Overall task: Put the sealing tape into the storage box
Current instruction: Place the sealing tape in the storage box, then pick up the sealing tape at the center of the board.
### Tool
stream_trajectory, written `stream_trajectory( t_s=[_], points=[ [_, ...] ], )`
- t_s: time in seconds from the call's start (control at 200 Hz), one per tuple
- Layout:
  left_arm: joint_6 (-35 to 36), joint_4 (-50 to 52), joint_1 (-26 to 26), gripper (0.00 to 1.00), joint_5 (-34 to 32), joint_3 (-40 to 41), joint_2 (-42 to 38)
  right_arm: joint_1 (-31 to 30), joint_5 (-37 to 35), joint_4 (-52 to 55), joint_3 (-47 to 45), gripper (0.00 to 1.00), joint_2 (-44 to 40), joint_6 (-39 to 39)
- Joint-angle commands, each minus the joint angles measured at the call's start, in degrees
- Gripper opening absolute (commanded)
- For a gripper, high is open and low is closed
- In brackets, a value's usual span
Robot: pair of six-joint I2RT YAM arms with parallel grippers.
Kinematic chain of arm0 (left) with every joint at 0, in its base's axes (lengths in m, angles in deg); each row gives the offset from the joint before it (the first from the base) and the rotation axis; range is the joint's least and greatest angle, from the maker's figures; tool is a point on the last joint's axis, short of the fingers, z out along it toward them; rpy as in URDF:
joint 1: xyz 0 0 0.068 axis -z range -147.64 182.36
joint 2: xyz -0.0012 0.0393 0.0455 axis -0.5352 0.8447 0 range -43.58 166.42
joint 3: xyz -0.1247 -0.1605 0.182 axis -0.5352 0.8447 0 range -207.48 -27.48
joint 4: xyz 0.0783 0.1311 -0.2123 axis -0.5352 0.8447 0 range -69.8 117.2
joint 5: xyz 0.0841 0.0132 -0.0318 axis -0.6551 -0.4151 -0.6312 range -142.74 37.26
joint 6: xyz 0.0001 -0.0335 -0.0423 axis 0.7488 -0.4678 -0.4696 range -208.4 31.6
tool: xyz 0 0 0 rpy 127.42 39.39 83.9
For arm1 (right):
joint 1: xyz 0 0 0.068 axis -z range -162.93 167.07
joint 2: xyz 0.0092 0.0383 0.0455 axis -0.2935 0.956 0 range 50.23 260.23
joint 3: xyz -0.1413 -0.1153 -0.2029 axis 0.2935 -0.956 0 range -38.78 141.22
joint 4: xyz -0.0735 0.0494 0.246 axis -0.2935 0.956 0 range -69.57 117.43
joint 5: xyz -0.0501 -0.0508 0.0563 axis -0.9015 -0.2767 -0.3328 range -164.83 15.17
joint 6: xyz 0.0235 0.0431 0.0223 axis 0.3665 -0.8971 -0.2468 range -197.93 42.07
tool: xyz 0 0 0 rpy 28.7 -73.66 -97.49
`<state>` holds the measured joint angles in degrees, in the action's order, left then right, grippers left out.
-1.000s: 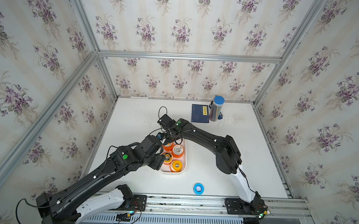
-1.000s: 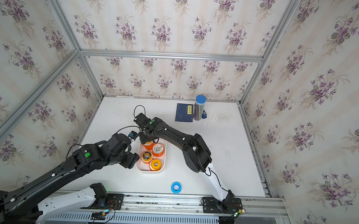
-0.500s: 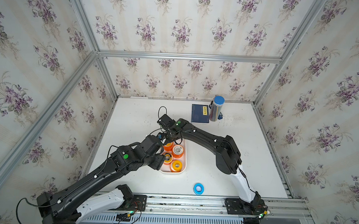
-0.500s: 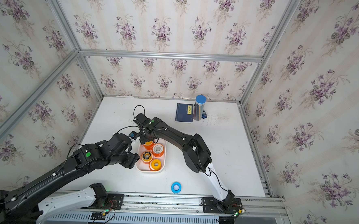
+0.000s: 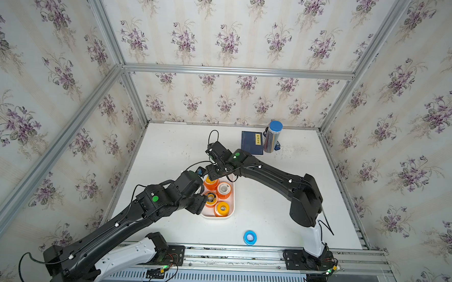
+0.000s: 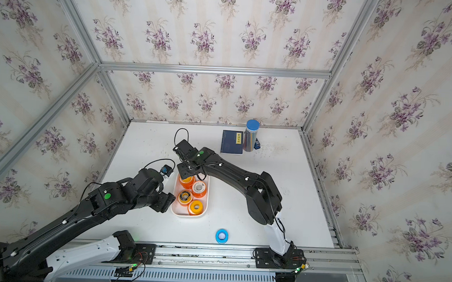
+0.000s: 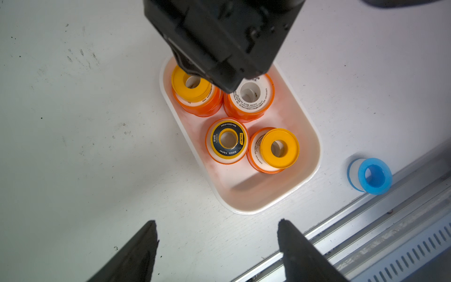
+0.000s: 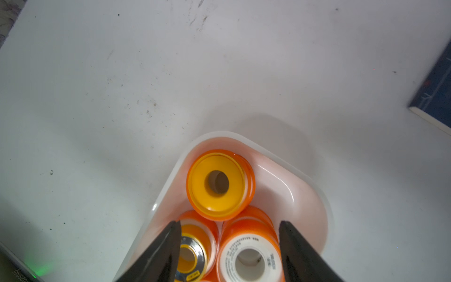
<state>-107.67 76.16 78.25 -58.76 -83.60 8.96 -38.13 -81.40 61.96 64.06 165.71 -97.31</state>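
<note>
Both grippers gape wide and empty: right gripper [image 8: 227,223] hangs over sealing tape [image 7: 228,140] stacked in the storage box [image 7: 256,193]; left gripper [image 7: 216,221] hovers just beside the box. Beyond them, a blue spool [image 7: 373,175] lies outside by the rail [image 7: 390,219]; booklet [image 5: 251,143] and cylinder [image 5: 271,137] stand side by side.

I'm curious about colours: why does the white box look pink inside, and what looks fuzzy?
Left wrist view: the storage box looks pinkish inside, probably orange spools tinting the light. Right wrist view: a bright glare streak on the box wall, and the dark blue booklet is blurred.
</note>
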Motion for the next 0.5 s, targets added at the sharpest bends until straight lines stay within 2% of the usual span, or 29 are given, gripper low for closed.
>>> stream_trajectory(
  t_s=[0.0, 0.265, 0.495],
  points=[
    [-0.03, 0.48, -0.01, 0.77, 0.46, 0.12, -0.06, 0.76, -3.35, -4.96, -6.4, 0.68, -5.82, -1.81],
    [1.27, -0.51, -0.05, 0.77, 2.97, 0.07, 1.26, 6.69, -4.6, -18.62, -35.51, 0.67, -30.25, -5.36],
    [2.91, 0.29, -0.41, 0.76, 7.1, -2.02, 6.3, 18.38, -2.69, -27.98, -61.32, 0.66, -52.08, -8.6]
  ],
)
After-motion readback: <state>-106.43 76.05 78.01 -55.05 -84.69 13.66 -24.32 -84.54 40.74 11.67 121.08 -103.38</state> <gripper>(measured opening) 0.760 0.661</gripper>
